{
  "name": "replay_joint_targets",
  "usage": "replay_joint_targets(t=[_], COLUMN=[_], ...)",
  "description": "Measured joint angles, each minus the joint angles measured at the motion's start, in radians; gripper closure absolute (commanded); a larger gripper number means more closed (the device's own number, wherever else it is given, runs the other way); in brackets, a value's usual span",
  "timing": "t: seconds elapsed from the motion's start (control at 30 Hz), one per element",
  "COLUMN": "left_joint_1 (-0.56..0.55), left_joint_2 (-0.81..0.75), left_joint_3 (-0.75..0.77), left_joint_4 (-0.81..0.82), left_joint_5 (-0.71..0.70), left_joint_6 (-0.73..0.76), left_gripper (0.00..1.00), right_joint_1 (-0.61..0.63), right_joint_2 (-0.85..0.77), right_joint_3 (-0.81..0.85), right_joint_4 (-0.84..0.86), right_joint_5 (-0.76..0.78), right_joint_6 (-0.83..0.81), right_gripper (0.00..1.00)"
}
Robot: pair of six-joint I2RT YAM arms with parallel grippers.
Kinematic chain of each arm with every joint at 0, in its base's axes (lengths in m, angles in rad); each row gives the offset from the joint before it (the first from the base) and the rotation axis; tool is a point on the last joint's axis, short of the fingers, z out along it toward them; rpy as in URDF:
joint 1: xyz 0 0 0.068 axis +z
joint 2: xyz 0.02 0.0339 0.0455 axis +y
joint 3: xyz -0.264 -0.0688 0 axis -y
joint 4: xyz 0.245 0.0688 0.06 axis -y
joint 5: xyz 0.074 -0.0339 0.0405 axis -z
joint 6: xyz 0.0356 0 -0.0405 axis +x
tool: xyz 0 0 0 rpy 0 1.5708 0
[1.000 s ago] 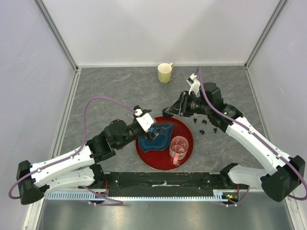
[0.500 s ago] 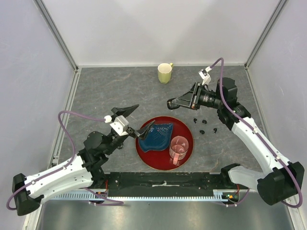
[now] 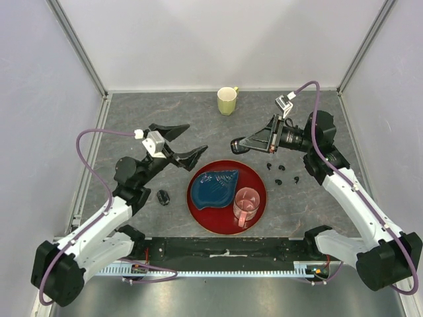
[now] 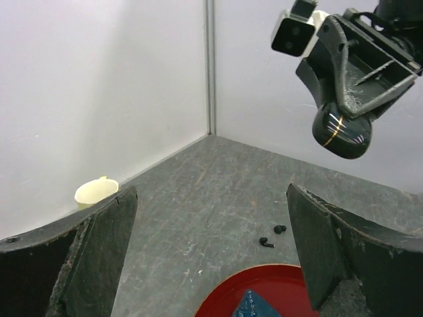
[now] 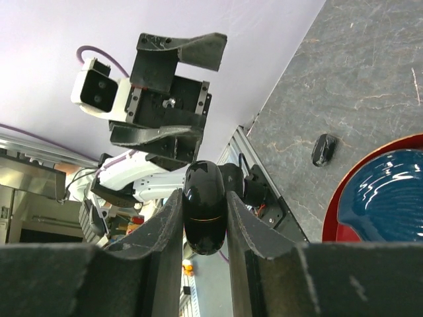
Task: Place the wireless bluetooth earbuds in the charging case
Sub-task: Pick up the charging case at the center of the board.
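My right gripper [image 3: 246, 143] is shut on a glossy black charging case [image 3: 238, 146], held in the air behind the red plate; in the right wrist view the case [image 5: 204, 207] sits clamped between both fingers. Several tiny black earbuds [image 3: 278, 167] lie on the grey table under and right of that gripper, and two of them [image 4: 266, 243] show in the left wrist view. A second black case [image 3: 163, 197] lies on the table left of the plate. My left gripper [image 3: 182, 141] hovers wide open and empty, behind the plate's left side.
A red plate [image 3: 258, 210] holds a blue leaf-shaped dish [image 3: 214, 187] and a pink glass cup [image 3: 246, 205]. A pale yellow mug [image 3: 227, 100] stands by the back wall. Walls close in the table at the back and both sides.
My left gripper has risen from high above the blue dish, swung back and left, and stayed wide open. A black case now shows on the table left of the plate. The right gripper drew right with its case.
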Motion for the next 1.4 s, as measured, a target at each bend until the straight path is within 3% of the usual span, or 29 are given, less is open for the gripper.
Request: replay_joint_targets(t=[0.1, 0.27, 0.4, 0.63, 0.8, 1.03, 1.2, 1.4], left_joint_1=[0.048, 0.05, 0.05, 0.05, 0.052, 0.052, 0.046, 0.007], left_joint_2=[0.044, 0.083, 0.108, 0.11, 0.145, 0.278, 0.317, 0.355], left_joint_3=[-0.024, -0.03, -0.03, 0.014, 0.124, 0.129, 0.127, 0.154], left_joint_4=[0.111, 0.181, 0.264, 0.205, 0.048, 0.05, 0.051, 0.064], left_joint_5=[0.095, 0.251, 0.314, 0.217, 0.188, 0.211, 0.239, 0.261], left_joint_6=[-0.036, -0.068, -0.128, -0.363, -0.644, -1.005, -1.117, -1.146], left_gripper=[0.0, 0.04, 0.01, 0.02, 0.16, 0.16, 0.18, 0.23], right_joint_1=[-0.002, -0.002, -0.002, -0.003, -0.002, -0.002, -0.002, -0.002], right_joint_2=[0.0, 0.0, 0.0, -0.012, -0.048, -0.116, -0.122, -0.12], right_joint_3=[-0.008, -0.011, -0.021, -0.043, -0.047, -0.073, -0.107, -0.129], right_joint_4=[0.0, 0.001, 0.008, 0.008, -0.041, -0.07, -0.024, 0.039], right_joint_5=[-0.005, -0.013, -0.018, -0.015, 0.02, 0.082, 0.097, 0.114], right_joint_6=[0.005, 0.01, 0.013, 0.002, -0.094, -0.225, -0.231, -0.214], right_gripper=[0.99, 0.99, 0.98, 0.98, 0.98, 0.98, 0.98, 0.98])
